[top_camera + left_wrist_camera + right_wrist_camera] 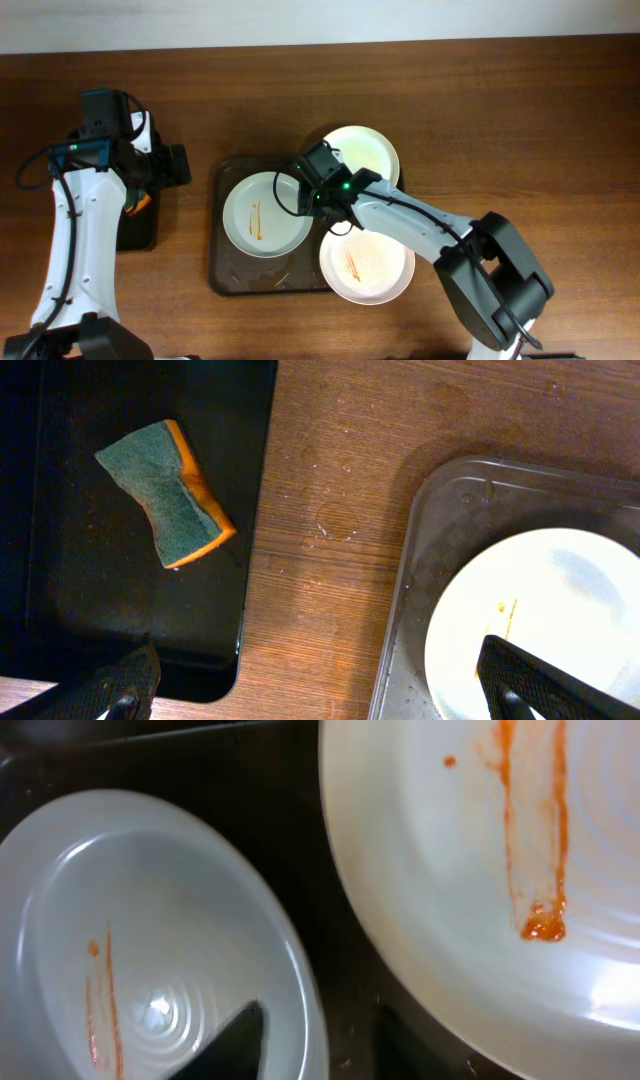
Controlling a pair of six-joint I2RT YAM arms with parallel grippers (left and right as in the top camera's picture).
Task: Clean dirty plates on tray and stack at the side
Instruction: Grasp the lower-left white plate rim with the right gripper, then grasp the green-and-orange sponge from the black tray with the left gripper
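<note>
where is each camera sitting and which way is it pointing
Overhead: fixed above the table, looking straight down on the tray, left plate, far plate, near plate and both arms.
Left wrist: on the left arm, facing down at the sponge on the black tray; its fingertips at the bottom.
Right wrist: on the right arm, close over the left and near plates; one fingertip shows.
Shared: all three see the left plate.

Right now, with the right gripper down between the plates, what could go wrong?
1. The front-right plate overhangs the tray rim; a nudge could tip it off.
2. The right gripper is closing between that plate and the left plate, both sauced; closing may clip a rim or smear sauce.
3. The sponge lies unheld near the open left gripper; stacking unwiped plates would spread sauce.
</note>
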